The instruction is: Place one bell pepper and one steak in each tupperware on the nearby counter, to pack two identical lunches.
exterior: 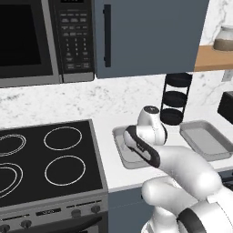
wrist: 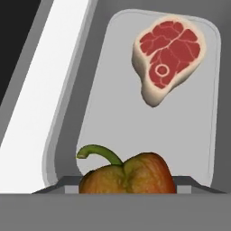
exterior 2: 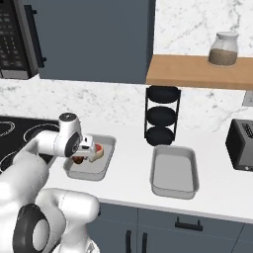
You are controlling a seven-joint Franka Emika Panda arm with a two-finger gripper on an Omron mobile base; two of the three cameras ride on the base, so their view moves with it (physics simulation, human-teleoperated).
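Note:
My gripper [exterior 2: 82, 157] hangs low over the left tupperware [exterior 2: 105, 164], a shallow grey tray on the white counter [exterior 2: 128, 180]. It is shut on a red-orange bell pepper [wrist: 128, 177] with a green stem; the same pepper [exterior 2: 78, 159] shows under the hand, just above the tray floor. A raw steak [wrist: 168, 56] lies flat at the far end of this tupperware [wrist: 92, 113]; from the right base view the steak [exterior 2: 100, 149] sits just beyond the hand. The second tupperware [exterior 2: 173, 174] stands to the right with nothing in it. From the left, my arm hides most of the left tupperware [exterior: 119, 139].
A black stove [exterior: 50, 159] borders the counter on the left, with a microwave [exterior: 27, 41] above. Behind the trays stands a black three-tier rack [exterior 2: 161, 116]. A black toaster [exterior 2: 240, 143] sits far right, under a wooden shelf [exterior 2: 197, 71] holding a jar [exterior 2: 223, 49].

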